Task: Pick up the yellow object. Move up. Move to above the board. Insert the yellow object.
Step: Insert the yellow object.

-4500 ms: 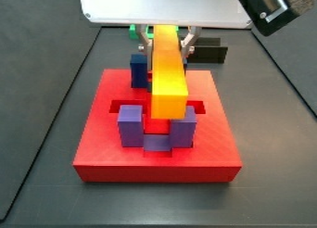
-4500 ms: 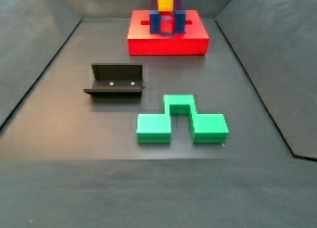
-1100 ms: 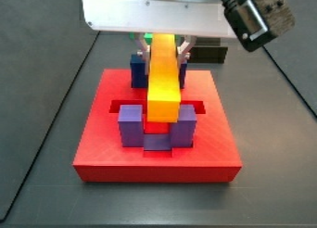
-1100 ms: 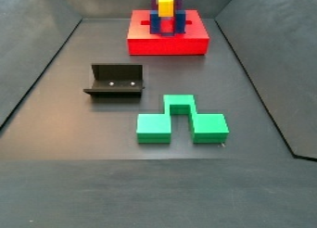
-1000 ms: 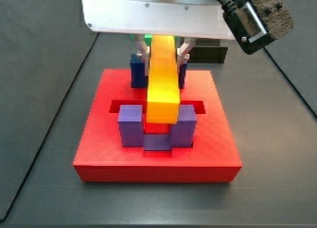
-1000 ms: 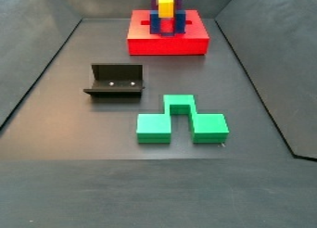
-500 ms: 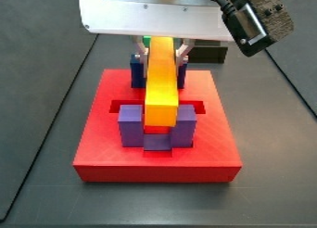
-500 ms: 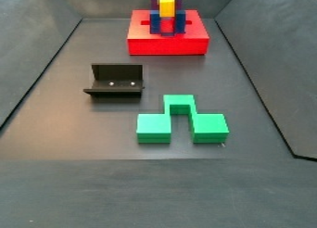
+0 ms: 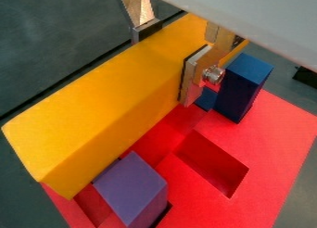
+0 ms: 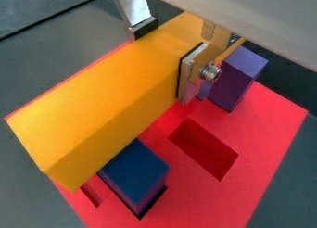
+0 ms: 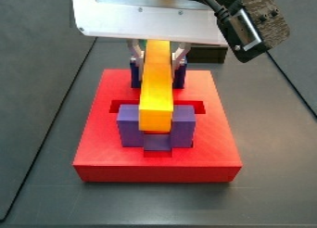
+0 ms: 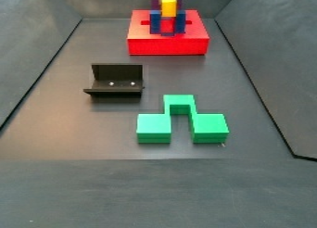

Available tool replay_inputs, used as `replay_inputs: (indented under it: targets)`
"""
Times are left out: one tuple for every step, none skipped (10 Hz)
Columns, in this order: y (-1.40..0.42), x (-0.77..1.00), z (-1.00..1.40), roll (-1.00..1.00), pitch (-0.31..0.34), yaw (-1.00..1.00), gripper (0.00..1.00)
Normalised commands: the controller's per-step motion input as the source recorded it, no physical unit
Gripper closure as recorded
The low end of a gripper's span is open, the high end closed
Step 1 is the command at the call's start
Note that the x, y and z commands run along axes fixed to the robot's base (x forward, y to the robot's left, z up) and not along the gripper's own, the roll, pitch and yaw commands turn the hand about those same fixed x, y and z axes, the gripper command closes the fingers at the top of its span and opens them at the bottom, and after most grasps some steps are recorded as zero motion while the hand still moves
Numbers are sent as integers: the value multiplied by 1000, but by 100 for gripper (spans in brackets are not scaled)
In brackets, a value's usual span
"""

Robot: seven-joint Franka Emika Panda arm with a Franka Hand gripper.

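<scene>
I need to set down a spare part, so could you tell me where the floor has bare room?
Bare floor lies in front of the green notched block, along both side walls, and between the fixture and the board. The board is crowded: the gripper holds the yellow object between its blue posts.

The pincer [image 11: 158,57] shows on both sides of the yellow object [image 11: 155,85], below its white mount [image 11: 148,14].

No legible text, labels, brands or numbers on any surface; the gripper [image 9: 171,48], closed on the yellow object [image 9: 111,111] over the board [image 9: 266,148], is unmarked. Fixture [image 12: 115,81] and green block [image 12: 181,123] likewise plain.
</scene>
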Motion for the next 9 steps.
replay_inputs:
  targets:
    - [-89, 114, -23, 81, 0, 131, 100]
    - [-37, 191, -26, 94, 24, 66, 100]
    - [-20, 226, -46, 101, 43, 29, 100]
    - [-51, 251, -57, 100, 41, 23, 100]
    - [-77, 237, -91, 117, 30, 6, 100]
    - [-91, 183, -100, 134, 23, 6, 100]
    - [-123, 151, -100, 160, 19, 0, 100]
    - [-51, 49, -49, 141, 23, 0, 100]
    - [63, -17, 0, 6, 20, -43, 100]
